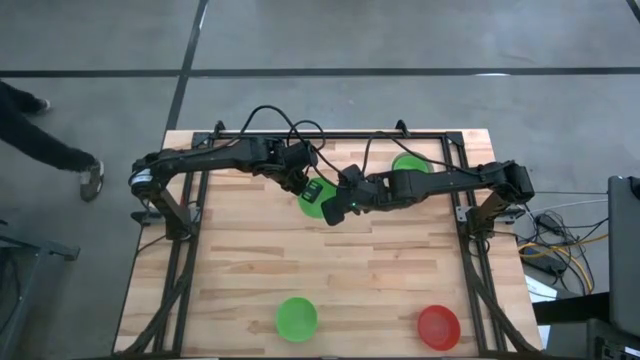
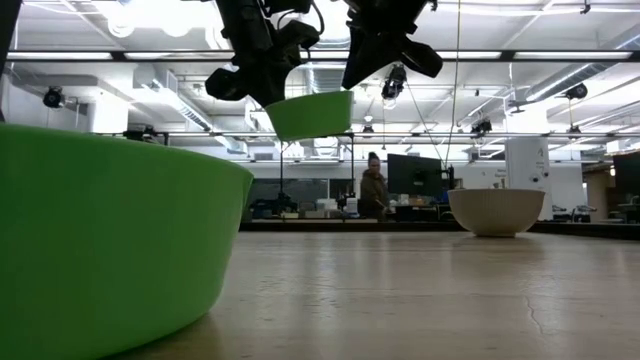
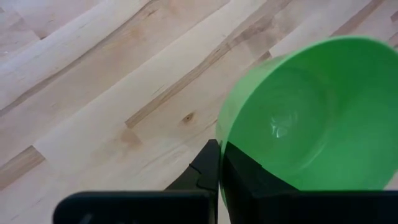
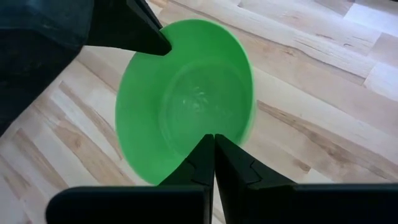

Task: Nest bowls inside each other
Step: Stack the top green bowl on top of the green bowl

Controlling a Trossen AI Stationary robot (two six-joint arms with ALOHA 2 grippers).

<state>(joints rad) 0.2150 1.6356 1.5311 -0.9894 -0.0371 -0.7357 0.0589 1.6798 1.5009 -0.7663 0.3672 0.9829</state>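
Both dark arms reach inward from opposite sides and meet over the table's far middle, raised well above its surface. The left claw (image 1: 313, 192) is pinched tight at its fingertips, with the wrist angled downward. The right claw (image 1: 333, 208) is likewise pinched together, just beside the left one.

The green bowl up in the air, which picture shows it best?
The right wrist view: the lifted green bowl shows nearly whole, inside and rim. The left wrist view crops it. The low view shows only its side, hanging above the table. The high view mostly hides it under both arms.
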